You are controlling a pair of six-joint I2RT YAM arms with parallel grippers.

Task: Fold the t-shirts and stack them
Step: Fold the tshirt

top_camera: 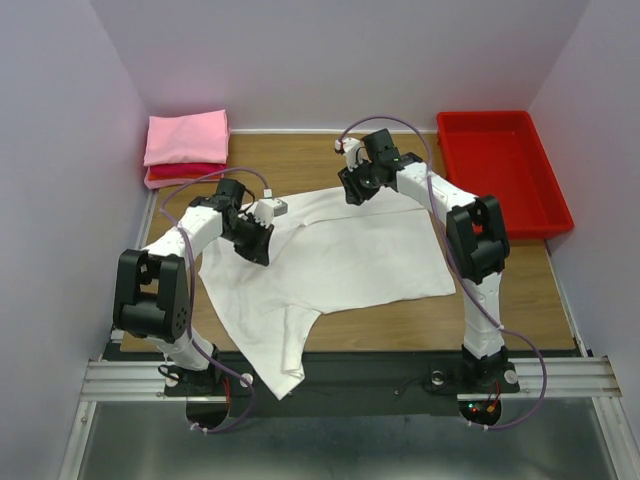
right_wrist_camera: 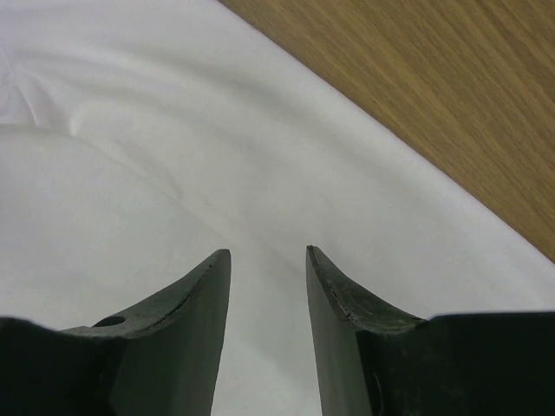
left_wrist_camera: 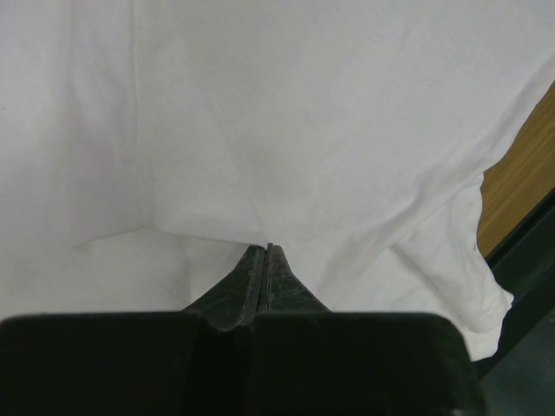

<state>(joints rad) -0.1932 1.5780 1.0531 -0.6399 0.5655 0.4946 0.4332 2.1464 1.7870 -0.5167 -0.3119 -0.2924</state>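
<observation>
Wood-grain table (top_camera: pixel 290 160); soft white t-shirt (top_camera: pixel 340 250), creased; rigid rectangular red tray (top_camera: pixel 495 170).

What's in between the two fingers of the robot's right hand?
Nothing is pinched there. In the right wrist view the fingers of the right gripper stand apart, and only the white t-shirt shows through the gap.

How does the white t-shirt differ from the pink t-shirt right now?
The white t-shirt lies spread open in the middle; the pink t-shirt is folded into a neat rectangle. The white t-shirt lies directly on the table; the pink t-shirt tops a red t-shirt at the far left corner. The left gripper pinches the white t-shirt; nothing touches the pink t-shirt. Both are soft cloth tees.
</observation>
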